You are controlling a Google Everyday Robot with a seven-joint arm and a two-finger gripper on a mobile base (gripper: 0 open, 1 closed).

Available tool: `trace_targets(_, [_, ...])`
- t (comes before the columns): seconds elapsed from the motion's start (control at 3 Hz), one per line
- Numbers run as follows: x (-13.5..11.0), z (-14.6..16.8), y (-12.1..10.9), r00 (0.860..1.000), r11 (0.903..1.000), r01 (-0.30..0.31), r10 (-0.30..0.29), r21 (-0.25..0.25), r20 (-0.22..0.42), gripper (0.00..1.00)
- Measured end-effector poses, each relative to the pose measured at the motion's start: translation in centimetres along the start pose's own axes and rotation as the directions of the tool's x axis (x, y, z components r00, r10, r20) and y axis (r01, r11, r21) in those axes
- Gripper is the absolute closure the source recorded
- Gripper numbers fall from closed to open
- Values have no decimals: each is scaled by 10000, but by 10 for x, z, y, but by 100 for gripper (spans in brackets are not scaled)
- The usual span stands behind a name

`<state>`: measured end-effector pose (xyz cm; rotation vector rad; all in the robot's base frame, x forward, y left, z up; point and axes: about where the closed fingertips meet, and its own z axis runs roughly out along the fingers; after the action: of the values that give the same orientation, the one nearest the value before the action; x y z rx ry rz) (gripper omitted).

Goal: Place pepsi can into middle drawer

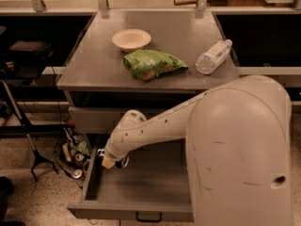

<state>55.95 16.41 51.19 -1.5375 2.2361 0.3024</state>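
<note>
The middle drawer (141, 192) is pulled open below the cabinet top, its small black handle (148, 217) at the front edge. My gripper (111, 160) reaches down at the drawer's back left corner, just inside its left wall. It is shut on the pepsi can (123, 163). Only slivers of the can's blue body show beside the fingers, and the arm hides the rest. The can is held low over the drawer floor; I cannot tell whether it touches. The like grey drawer above (94, 119) is shut.
On the cabinet top (178, 34) lie a cream bowl (131, 38), a green chip bag (151, 63) and a clear water bottle (212, 56). My arm's bulky link (240, 149) covers the drawer's right side. Cables and clutter (73, 149) lie on the floor at left.
</note>
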Motion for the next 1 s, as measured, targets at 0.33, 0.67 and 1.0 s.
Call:
trace_targets(0.33, [37, 23, -3, 9980, 9981, -576, 570, -213, -287, 100])
trace_targets(0.67, [56, 36, -1, 9956, 9957, -851, 836, -363, -424, 100])
trace_targets(1.0, [72, 46, 1, 9918, 9924, -1149, 1121, -434, -617, 81])
